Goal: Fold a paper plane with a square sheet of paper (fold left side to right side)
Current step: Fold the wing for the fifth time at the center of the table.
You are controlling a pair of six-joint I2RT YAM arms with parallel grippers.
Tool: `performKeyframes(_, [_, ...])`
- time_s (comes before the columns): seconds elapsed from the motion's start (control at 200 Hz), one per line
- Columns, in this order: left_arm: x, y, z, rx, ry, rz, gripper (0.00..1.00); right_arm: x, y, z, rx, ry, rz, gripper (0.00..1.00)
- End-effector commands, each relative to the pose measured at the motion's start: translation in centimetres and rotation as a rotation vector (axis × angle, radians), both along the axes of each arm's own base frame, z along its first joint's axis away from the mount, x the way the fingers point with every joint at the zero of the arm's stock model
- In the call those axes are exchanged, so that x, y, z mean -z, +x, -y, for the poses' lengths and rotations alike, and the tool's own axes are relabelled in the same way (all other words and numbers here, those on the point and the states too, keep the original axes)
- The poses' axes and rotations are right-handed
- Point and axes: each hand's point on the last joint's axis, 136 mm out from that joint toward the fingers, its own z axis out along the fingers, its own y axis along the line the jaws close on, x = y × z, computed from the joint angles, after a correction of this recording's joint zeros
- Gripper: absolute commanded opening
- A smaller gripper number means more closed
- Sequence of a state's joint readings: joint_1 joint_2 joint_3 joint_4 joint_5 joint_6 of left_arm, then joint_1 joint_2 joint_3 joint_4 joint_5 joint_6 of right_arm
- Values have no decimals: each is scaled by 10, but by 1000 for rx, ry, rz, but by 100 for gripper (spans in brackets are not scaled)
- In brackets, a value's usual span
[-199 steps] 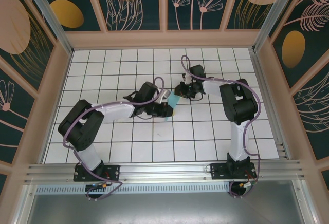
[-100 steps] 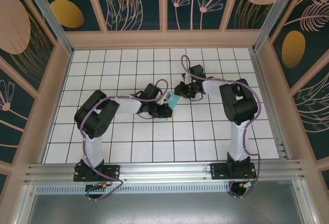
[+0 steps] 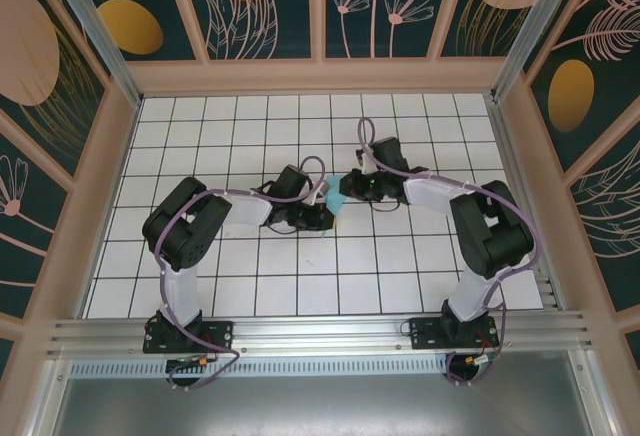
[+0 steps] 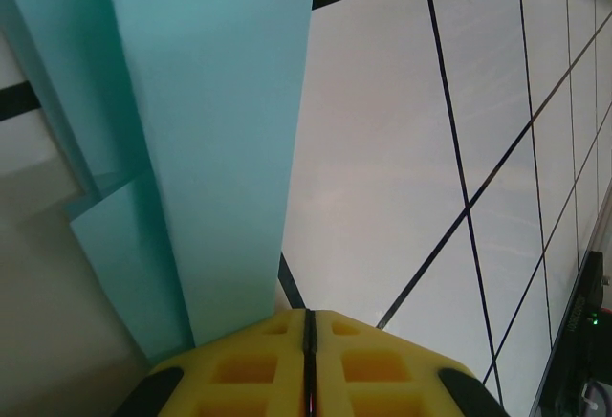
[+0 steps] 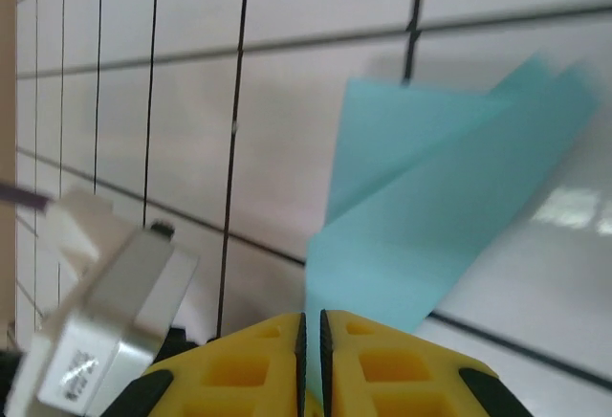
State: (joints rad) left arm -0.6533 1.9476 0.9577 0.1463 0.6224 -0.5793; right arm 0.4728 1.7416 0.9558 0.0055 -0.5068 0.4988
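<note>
The sheet of paper (image 3: 333, 205) is light turquoise and folded into a narrow, layered strip; I cannot tell whether its shape is that of a paper plane. It sits mid-table between both grippers. My right gripper (image 3: 346, 188) (image 5: 311, 319) is slightly open above the paper (image 5: 449, 197), and turquoise shows between its pads. My left gripper (image 3: 321, 214) (image 4: 308, 317) has its jaws pressed together. The paper (image 4: 220, 149) runs up from behind its left finger, and no paper shows in the seam.
The white table (image 3: 200, 146) with black grid lines is walled by a wooden frame (image 3: 320, 76). The left arm's silver wrist camera (image 5: 105, 321) sits close beside the right gripper. An aluminium rail (image 3: 320, 331) runs along the near edge by the arm bases.
The left arm drew its elbow in toward the middle. The right arm swung its elbow out to the right, and its gripper shifted slightly nearer. Less of the paper shows from above.
</note>
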Motion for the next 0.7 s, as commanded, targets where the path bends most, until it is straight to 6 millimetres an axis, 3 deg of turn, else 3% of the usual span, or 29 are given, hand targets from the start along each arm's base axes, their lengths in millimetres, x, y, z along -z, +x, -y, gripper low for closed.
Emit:
performKeyframes(0.0, [39,-23,-27,-23,142,-103,12,4,-15,-23,-17,75,-30,16])
performKeyframes(0.24, [42,-25,-31,-26,157,-104,11,26,-8,-29,-12,29,-46,16])
performKeyframes(0.51, [47,-27,-34,-30,175,-108,11,56,5,-17,-11,-123,-38,16])
performKeyframes(0.696, [52,-29,-38,-30,198,-117,10,60,27,1,18,-182,-9,16])
